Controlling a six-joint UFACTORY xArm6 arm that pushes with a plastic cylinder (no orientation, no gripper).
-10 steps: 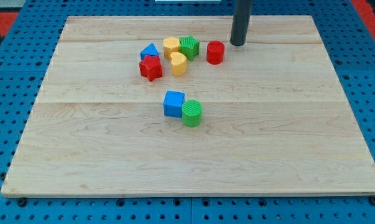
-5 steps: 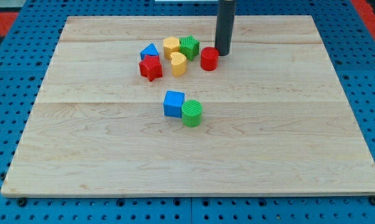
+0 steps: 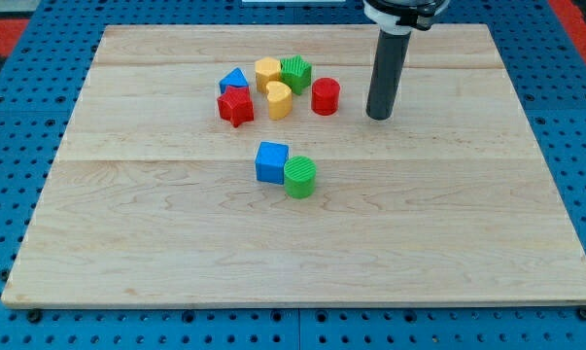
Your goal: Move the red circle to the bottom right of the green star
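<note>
The red circle stands on the wooden board, just to the lower right of the green star, with a small gap between them. My tip rests on the board to the right of the red circle and slightly lower, clear of it by about a block's width. It touches no block.
Left of the green star sit a yellow hexagon, a yellow heart, a blue triangle and a red star. A blue cube and a green circle touch near the board's middle.
The tip came in from the upper right and pushed the red circle left and down towards the green star, then swung away to the circle's right and lower.
</note>
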